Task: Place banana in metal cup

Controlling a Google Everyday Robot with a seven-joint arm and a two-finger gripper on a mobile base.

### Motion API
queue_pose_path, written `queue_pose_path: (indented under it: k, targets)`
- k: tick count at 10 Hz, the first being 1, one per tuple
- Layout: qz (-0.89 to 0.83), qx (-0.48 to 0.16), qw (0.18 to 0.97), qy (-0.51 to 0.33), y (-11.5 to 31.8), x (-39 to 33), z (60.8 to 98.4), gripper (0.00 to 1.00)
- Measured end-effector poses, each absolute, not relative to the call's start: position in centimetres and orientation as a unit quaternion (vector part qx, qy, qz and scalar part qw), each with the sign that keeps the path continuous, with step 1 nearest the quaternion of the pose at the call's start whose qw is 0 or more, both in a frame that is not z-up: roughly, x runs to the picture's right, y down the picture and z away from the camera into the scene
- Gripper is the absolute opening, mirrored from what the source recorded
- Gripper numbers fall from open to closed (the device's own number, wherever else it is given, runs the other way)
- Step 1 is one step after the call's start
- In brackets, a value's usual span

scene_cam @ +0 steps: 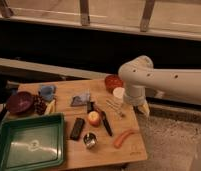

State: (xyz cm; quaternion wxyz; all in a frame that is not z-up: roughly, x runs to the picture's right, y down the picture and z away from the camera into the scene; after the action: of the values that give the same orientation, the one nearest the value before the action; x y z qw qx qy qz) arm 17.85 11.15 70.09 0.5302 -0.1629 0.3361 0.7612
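The banana [51, 106] is a slim, pale yellow piece, slightly curved. It lies on the left part of the counter [134, 150], just above the back right corner of the green tray [29, 147]. A dark cluster, possibly grapes [40, 105], sits just beside it, with the maroon bowl [20, 102] further left. The metal cup [90, 140] is small and shiny with a dark inside. It stands upright near the front edge, just right of the tray and below the black bar [77, 128] and the round yellow-red fruit [95, 118]. The banana and the cup are well apart.

My pincer [143, 108] hangs below my white arm [159, 80] at the right edge of the counter, near the white cup [118, 94] and well away from both the banana and the metal cup. Its fingers are spread wide. As far as I can make out from this angle, it holds nothing and touches nothing. An orange carrot-like piece [124, 137] lies on the counter in front of it, and a red bowl [113, 82] stands behind the white cup.
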Motion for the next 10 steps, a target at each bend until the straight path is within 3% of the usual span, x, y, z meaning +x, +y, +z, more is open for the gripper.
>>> queue_pose_path:
  k: [10]
  targets:
    - [0.764, -0.159, 0.529, 0.334, 11.05, 17.90, 70.05, 0.80]
